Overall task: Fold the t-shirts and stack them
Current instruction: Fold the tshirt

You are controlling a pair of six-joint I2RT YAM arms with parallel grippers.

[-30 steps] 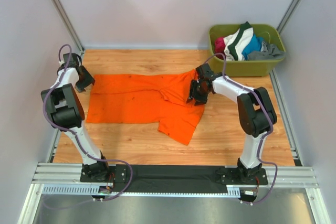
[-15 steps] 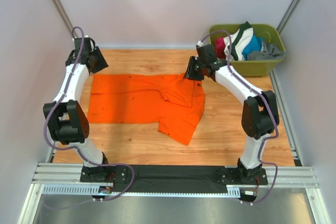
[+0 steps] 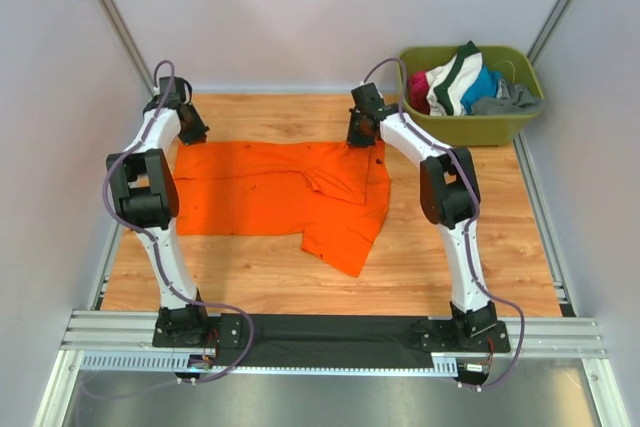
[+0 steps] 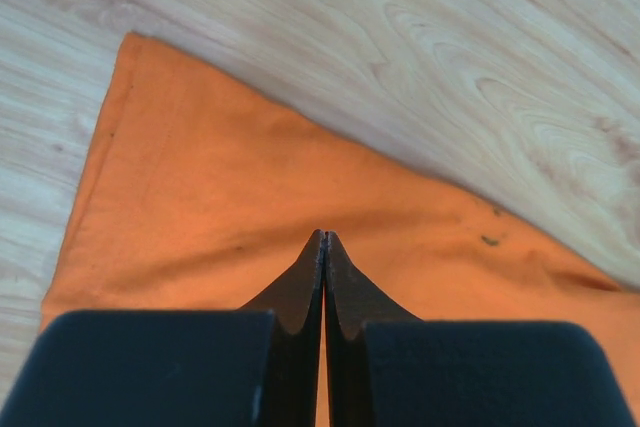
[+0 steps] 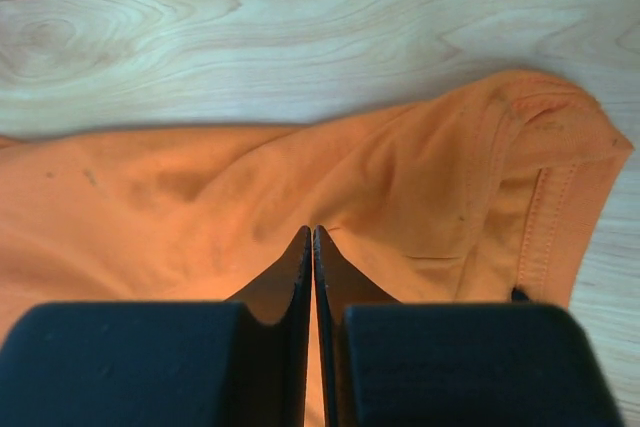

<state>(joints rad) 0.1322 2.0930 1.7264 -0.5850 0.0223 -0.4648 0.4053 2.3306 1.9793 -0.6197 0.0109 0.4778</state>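
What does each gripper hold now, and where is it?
Neither holds anything; both are shut above the orange t-shirt close to its far edge: the left gripper near the far left corner, the right gripper near the far right end.

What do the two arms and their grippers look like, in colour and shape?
Both the left arm and the right arm have white links with bulky black joints, and a thin purple cable loops along each. The left gripper and the right gripper have black fingers that taper to thin tips.
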